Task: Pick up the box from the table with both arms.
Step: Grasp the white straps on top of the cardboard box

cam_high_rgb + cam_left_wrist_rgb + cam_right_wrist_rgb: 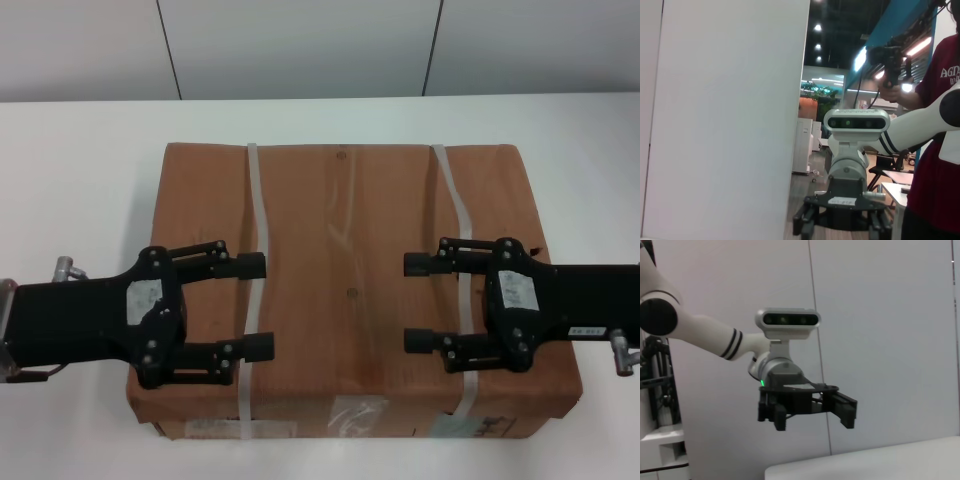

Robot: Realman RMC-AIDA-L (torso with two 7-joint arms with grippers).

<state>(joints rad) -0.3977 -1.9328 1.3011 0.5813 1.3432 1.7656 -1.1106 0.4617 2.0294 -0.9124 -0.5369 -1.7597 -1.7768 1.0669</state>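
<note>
The box (350, 230) is large, flat and brown. It lies on the white table (80, 180) with two whitish straps (262, 220) across it and torn labels (355, 415) on its near side. My left gripper (256, 306) is open over the box's left half, its fingers pointing inward by the left strap. My right gripper (415, 302) is open over the right half, facing the left one. Bare box top lies between them. How high they are above the box does not show. The left wrist view shows the right gripper (840, 225), and the right wrist view shows the left gripper (807, 412).
White table surface runs around the box on the left, right and far sides. A grey panelled wall (300, 45) stands behind the table. In the left wrist view a person in a dark red shirt (935, 150) stands beyond the right arm, holding a black device.
</note>
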